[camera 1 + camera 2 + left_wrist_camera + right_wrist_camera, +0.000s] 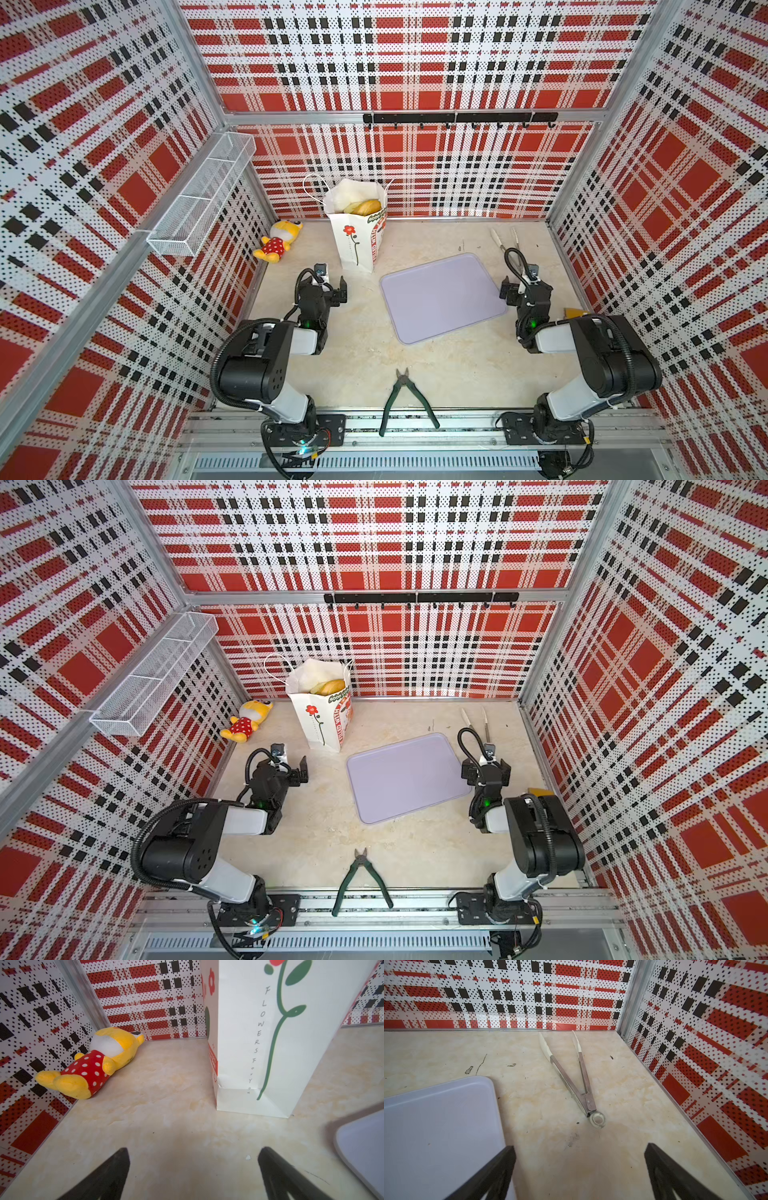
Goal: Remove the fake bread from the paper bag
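Bread (368,206) peeks from paper bag (353,245), rest likely hidden; left gripper (192,1151), right gripper (580,1147) wide.

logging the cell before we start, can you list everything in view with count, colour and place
paper bag: 1, white with red flower prints, upright, back left of table
fake bread: at least 2 showing, golden brown and pale yellow, in the bag's mouth
plush doll: 1, yellow, red dotted dress, back left corner
tray: 1, lilac, centre right
tongs: 1, steel with white tips, back right
cutting pliers: 1, green handles, front centre
wire basket: 1, white, left wall
hook rail: 1, black, back wall
yellow object: 1, part hidden behind right arm
table: 1, beige marbled, cell floor
left arm: 1, black and white, front left; jaws open, empty
right arm: 1, black and white, front right; jaws open, empty
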Motion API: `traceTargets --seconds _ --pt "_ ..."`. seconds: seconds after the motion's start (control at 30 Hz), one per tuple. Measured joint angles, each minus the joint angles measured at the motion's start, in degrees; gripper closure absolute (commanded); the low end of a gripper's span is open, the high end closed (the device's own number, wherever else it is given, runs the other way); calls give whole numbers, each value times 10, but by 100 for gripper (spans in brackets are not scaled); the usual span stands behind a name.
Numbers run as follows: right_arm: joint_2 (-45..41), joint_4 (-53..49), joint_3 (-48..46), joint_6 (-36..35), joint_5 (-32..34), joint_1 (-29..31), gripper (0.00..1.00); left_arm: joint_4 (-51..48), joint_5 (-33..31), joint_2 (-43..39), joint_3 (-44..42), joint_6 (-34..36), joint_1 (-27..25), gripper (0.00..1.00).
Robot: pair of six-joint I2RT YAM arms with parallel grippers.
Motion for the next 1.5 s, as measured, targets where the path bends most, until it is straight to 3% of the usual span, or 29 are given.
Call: traceTargets --seconds 0.63,0.9,1.07,1.17,1.33,1.5 --pt "0 -4 0 6 -28 -10 0 -1 26 0 0 -10 13 1" --pt "-16 -6 -9 3 -37 -7 0 -28 2 -20 0 -5 -2 1" --pt "-183 -172 20 24 -31 -4 0 -227 -39 -246 23 -40 -49 1" --pt "-230 -301 130 78 -55 -51 0 -320 -62 -399 54 -80 -51 1" --pt "-151 -453 338 131 -111 -109 0 -464 -86 -595 59 -110 -54 0" --pt "16 -585 515 136 -183 -113 0 -628 -104 -653 100 -117 -55 1"
